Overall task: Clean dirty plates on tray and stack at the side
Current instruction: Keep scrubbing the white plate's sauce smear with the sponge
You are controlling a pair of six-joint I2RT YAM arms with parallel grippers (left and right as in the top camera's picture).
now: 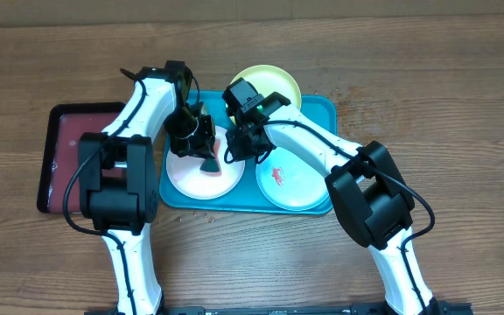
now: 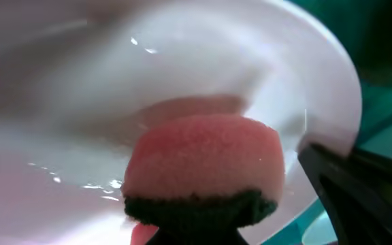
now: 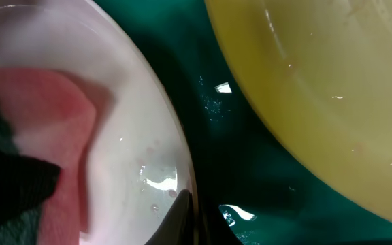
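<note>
We scrub the white plate [image 1: 191,179] on the tray [image 1: 318,109]. The left fingers [image 1: 198,140] pinch the sponge [image 2: 203,160], and the right fingers [image 2: 359,190] seem to pinch the plate's rim. Next, we judge, the wiping must finish before we stack it aside.

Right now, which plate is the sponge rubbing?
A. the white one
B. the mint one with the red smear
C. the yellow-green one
A: the pink sponge sits against the white plate, while the yellow-green plate and the mint plate lie apart from it.
</note>
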